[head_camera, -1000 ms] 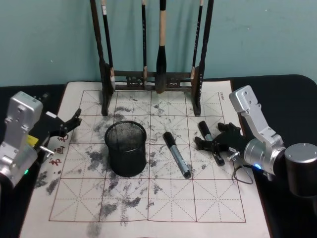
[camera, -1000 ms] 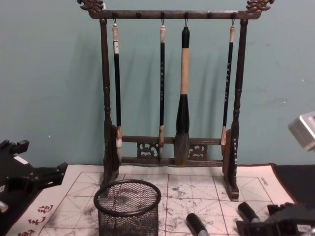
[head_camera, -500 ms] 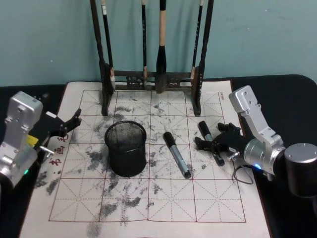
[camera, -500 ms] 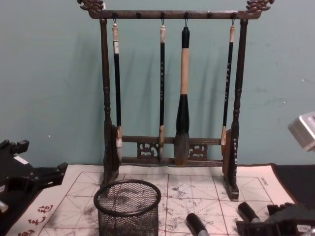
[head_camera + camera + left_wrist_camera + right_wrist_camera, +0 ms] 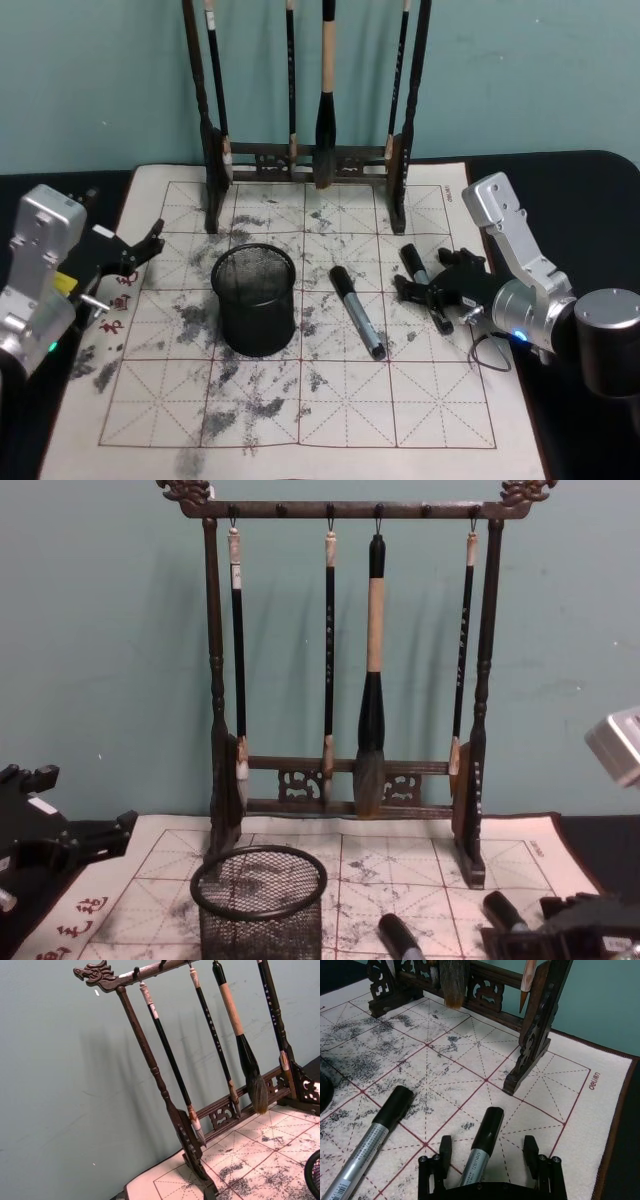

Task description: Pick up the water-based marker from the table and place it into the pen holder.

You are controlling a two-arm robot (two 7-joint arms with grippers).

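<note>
- R claw (image 5: 487, 1142) sits low over the mat (image 5: 300, 410) at right. Its jaws are spread, one each side of a marker (image 5: 411, 260), w/ gaps both sides, so nothing is pinched yet.
- That marker lies flat on the mat, just near of the right foot of the rack (image 5: 300, 155). A 2nd marker (image 5: 357, 310) lies between it and the holder (image 5: 255, 315), which stands left of centre.
- L claw (image 5: 125, 255) is parked at the mat's left edge; whether it is spread or closed, I cannot tell.
- Risk: jaws look set near the cap end, not mid-body. The long end could droop or swing once lifted.
- Risk: round barrel. An uneven squeeze may roll it or squirt it out.
- Risk: tips are close to the mat and could snag or drag it, shifting the holder.
- Risk: rack foot is near, so a far-drifting lift may clip it.
- Risk: the light mesh holder could tip if the marker hits its rim instead of dropping inside.
</note>
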